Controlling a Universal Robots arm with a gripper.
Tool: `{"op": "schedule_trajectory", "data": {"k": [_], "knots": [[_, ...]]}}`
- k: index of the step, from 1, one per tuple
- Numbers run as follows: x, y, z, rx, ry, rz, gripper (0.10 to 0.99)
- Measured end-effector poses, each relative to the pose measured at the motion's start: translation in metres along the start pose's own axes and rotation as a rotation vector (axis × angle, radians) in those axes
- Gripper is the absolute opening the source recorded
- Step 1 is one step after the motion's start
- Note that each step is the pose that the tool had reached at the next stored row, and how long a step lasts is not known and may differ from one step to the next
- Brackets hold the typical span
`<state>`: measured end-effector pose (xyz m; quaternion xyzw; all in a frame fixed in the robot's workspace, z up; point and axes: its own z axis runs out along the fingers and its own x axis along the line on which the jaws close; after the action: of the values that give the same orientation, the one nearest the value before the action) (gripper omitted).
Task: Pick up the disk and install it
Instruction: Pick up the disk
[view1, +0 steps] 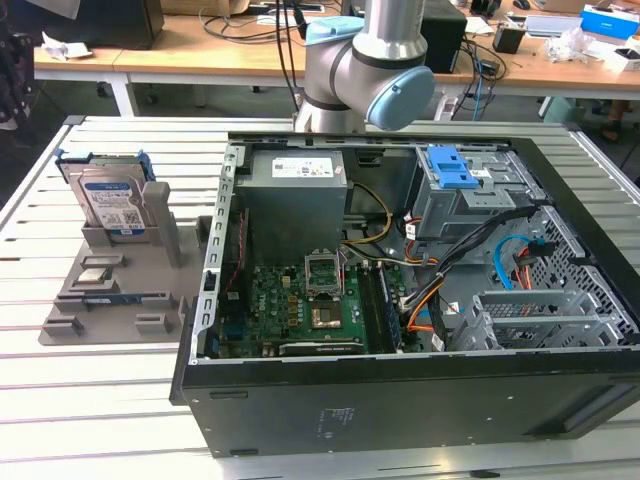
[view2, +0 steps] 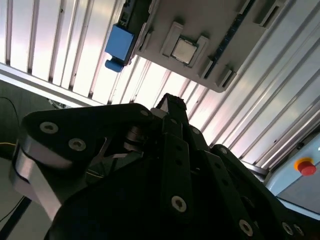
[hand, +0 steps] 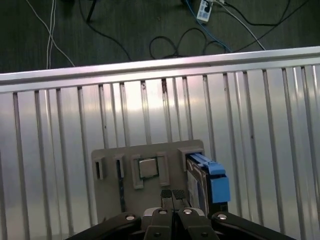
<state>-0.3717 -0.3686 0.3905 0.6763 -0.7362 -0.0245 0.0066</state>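
Pointed at the grey holder (hand: 107, 200) with the tool (hand: 172, 194) pressed together, pinching nothing. Showed the disk (view1: 108, 200) standing on edge in that holder on the slatted table (view1: 120, 400), at the exterior view's left of the open computer case (view1: 400, 410).

Disk (view1: 108, 200) is stood upright in holder (view1: 162, 225) on worktop (view1: 90, 400), at the exterior view's left of the computer case (view1: 400, 410); chip (view1: 95, 277) is seated before it.
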Motion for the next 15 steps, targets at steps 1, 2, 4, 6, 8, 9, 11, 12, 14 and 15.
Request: {"op": "schedule_trajectory", "data": {"k": [1,2,4,6,8,9,11,12,14,15], "knots": [[0.0,0.0,0.0,0.0,0.0006,-0.013,0.106],[0.0,0.0,0.0,-0.001,0.001,-0.023,0.106],[0.0,0.0,0.0,-0.001,0.002,-0.044,0.106],[0.0,0.0,0.0,-0.001,0.0019,-0.038,0.106],[0.0,-0.0001,0.0007,0.0,0.0009,0.01,0.106],[0.0,-0.0001,0.0007,0.0,0.0012,0.011,0.106],[0.0,0.0,0.0008,0.0,0.0013,0.012,0.106],[0.0,0.0,0.0008,0.0,0.0013,0.012,0.106],[0.0,0.0,0.0008,0.0,0.0012,0.012,0.169],[0.0,0.0,0.0008,0.0,0.0013,0.012,0.235]]}}
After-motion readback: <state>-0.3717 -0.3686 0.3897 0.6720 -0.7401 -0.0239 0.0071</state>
